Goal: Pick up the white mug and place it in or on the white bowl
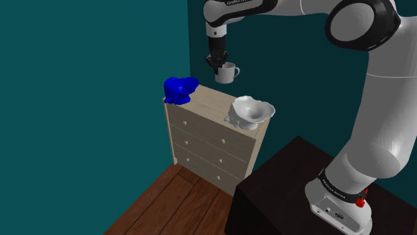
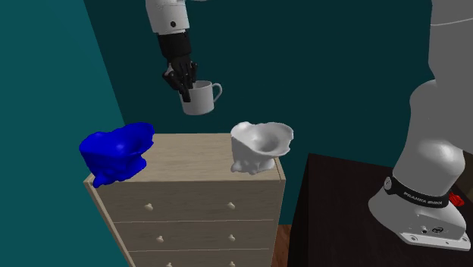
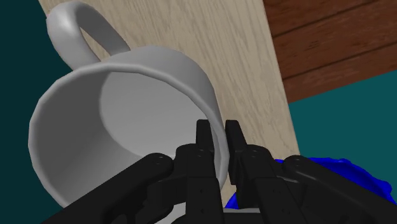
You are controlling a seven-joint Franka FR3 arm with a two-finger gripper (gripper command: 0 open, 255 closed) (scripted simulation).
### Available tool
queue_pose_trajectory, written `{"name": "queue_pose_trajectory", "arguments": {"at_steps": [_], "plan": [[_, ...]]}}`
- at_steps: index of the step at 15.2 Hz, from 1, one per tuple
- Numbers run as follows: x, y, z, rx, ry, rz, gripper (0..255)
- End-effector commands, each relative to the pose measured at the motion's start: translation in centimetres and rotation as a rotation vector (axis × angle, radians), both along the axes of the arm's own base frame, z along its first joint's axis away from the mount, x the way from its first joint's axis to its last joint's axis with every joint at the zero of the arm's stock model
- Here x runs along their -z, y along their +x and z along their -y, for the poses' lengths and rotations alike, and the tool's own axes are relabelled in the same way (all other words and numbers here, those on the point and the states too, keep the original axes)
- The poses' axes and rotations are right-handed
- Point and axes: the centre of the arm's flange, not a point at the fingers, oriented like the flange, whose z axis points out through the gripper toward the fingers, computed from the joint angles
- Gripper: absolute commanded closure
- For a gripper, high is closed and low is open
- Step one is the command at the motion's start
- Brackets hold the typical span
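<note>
Jaws clamped on the wall of your plain white handled mug [image 1: 229, 73], held clear above the pale wooden chest of drawers [image 1: 204, 108]; white wavy-rimmed bowl [image 1: 251, 111] stands on it, apart from the mug

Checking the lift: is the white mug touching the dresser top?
Apart. The second exterior view shows teal wall between the mug, clasped by the gripper, and the dresser top.

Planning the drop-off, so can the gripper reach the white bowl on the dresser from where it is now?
Probably yes. The gripper holds the white mug by its rim, in the air above the dresser, and nothing stands between it and the white bowl. The blue object sits at the other end.
</note>
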Motion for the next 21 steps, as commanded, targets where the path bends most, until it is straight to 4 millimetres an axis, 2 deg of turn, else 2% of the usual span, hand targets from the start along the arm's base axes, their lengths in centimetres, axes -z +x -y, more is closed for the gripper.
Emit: {"name": "queue_pose_trajectory", "arguments": {"at_steps": [1, 9, 21], "plan": [[-1.0, -0.1, 0.0, 0.000, 0.000, 0.000, 255], [-5.2, -0.1, 0.0, 0.000, 0.000, 0.000, 255], [-6.8, -15.8, -0.8, 0.000, 0.000, 0.000, 255]]}}
